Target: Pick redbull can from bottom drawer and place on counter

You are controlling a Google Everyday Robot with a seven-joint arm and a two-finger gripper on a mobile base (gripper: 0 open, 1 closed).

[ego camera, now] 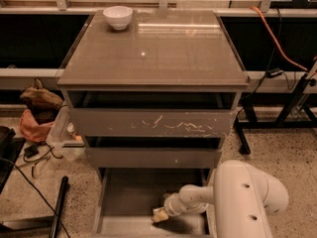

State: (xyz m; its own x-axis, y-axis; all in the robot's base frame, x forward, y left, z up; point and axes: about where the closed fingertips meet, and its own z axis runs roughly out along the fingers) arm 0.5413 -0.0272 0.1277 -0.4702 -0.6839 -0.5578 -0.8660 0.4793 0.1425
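The bottom drawer (126,192) is pulled open at the foot of the cabinet, showing a flat grey-brown floor. My gripper (160,214) is down inside it, near the front right, at the end of my white arm (237,197). The redbull can is not visible; it may be hidden under the gripper. The counter (163,48) is the glossy grey-brown top of the cabinet, above the drawers.
A white bowl (118,17) stands at the counter's back left corner. The top drawer with a scratched front (153,123) and the middle drawer (153,156) are slightly open. Bags and cables (39,113) lie on the floor at left. An orange cable (277,38) runs at right.
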